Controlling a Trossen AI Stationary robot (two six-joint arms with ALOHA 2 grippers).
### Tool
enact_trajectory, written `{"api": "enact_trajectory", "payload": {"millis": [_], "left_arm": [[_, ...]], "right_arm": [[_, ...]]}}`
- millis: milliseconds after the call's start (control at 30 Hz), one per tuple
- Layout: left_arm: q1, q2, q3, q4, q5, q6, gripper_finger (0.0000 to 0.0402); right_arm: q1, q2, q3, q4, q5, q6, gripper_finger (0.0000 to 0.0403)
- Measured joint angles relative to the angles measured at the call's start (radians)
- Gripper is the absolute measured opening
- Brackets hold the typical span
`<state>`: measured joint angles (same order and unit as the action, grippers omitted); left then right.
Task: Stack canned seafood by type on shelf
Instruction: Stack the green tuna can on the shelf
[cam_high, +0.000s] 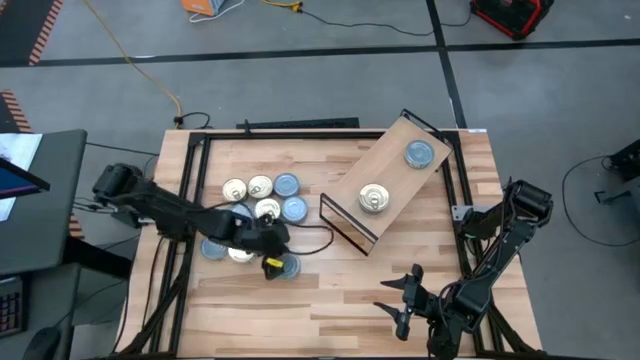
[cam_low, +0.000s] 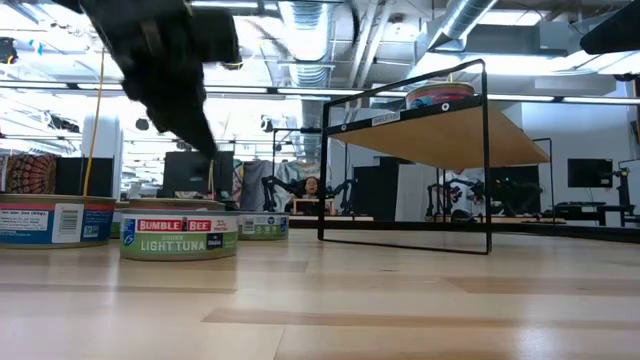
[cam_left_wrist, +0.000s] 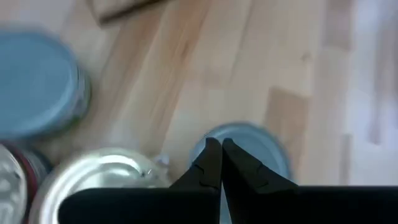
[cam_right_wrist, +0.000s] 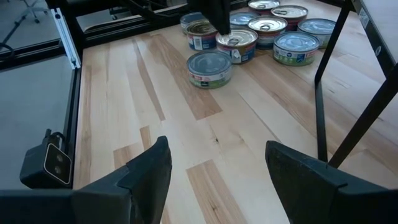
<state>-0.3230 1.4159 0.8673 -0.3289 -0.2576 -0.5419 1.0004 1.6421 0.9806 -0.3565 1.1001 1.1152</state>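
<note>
The left gripper (cam_high: 272, 250), pressed together and holding nothing, hovers over tuna tins (cam_high: 262, 187) clustered on the butcher-block desk (cam_high: 330, 300). The right gripper (cam_high: 403, 298) waits spread, well apart. The shelf (cam_high: 392, 163) carries one gold-lidded tin (cam_high: 374, 199) and one blue-lidded tin (cam_high: 419, 153).

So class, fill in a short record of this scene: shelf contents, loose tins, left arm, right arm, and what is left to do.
Shelf: wooden shelf set at an angle on the table, holding one gold-lidded tin and one blue-lidded tin, apart from each other.
Loose tins: cluster of tins on the tabletop, gold and blue lids mixed.
Left arm: left gripper over the cluster, fingers shut, holding nothing, just above a blue tin.
Right arm: right gripper waits near the table's front edge, fingers open, empty.
Left to do: most tins not yet on the shelf.
</note>
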Motion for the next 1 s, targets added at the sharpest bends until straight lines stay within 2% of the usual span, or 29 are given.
{"api": "enact_trajectory", "payload": {"millis": [100, 200, 367, 500, 700, 833, 1000], "left_arm": [[-0.056, -0.021, -0.001, -0.007, -0.02, 0.032, 0.0028], [-0.133, -0.008, 0.0, 0.003, -0.01, 0.02, 0.0071], [-0.249, 0.093, 0.003, 0.002, -0.051, 0.001, 0.0163], [-0.317, 0.192, 0.059, -0.042, -0.133, 0.121, 0.0213], [-0.383, 0.319, 0.165, -0.159, -0.346, 0.403, 0.0215], [-0.396, 0.375, 0.18, -0.169, -0.367, 0.58, 0.0199], [-0.396, 0.417, 0.181, -0.173, -0.408, 0.601, 0.0163]], "right_arm": [[0.0, 0.0, 0.0, 0.001, 0.0, 0.001, 0.0285], [0.0, 0.0, 0.0, 0.001, 0.0, 0.002, 0.0285], [0.001, 0.0, 0.0, 0.001, 0.0, 0.002, 0.0285], [-0.002, 0.0, 0.0, 0.006, -0.001, 0.002, 0.0285], [-0.002, 0.0, 0.0, 0.008, -0.001, 0.002, 0.0285], [-0.002, 0.0, 0.0, 0.007, -0.001, 0.002, 0.0285], [0.001, 0.0, 0.0, 0.005, -0.001, 0.002, 0.0285]]}}
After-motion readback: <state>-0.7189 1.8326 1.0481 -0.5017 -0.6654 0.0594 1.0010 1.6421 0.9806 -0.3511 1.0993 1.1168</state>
